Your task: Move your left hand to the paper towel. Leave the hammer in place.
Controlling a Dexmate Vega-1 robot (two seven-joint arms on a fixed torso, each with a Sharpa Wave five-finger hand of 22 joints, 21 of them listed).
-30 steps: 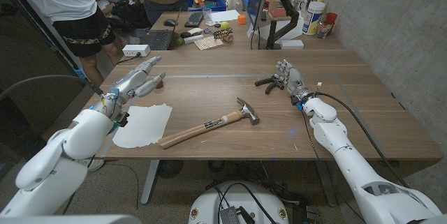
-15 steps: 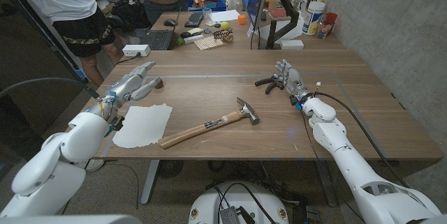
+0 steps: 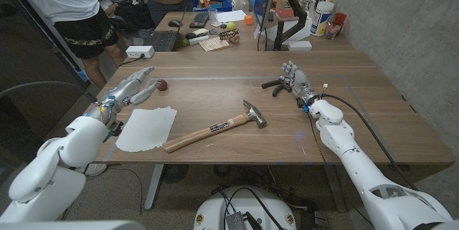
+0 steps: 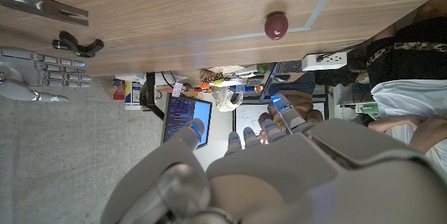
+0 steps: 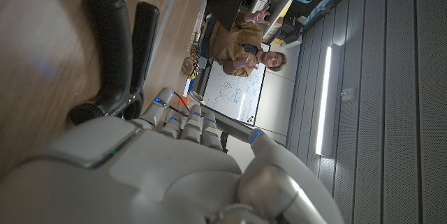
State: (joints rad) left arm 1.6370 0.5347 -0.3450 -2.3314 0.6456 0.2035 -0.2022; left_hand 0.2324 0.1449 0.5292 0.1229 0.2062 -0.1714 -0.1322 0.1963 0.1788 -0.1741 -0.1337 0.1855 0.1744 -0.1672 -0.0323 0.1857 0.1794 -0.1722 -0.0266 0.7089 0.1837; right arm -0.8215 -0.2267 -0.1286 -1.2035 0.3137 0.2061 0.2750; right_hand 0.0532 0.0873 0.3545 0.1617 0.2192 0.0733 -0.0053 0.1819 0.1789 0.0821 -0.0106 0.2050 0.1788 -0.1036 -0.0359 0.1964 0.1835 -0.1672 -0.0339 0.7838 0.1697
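Fingers apart, left hand (image 3: 133, 88) holds nothing; wrist view reveals a maroon ball (image 4: 276, 25).

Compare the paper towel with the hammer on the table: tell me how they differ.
The paper towel is a flat white sheet with ragged edges; the hammer is long and solid, with a wooden handle and a dark metal head. The paper towel lies near the table's left edge, the hammer toward the middle, slanting across it. Both lie on the wooden table, touched by neither robot hand.
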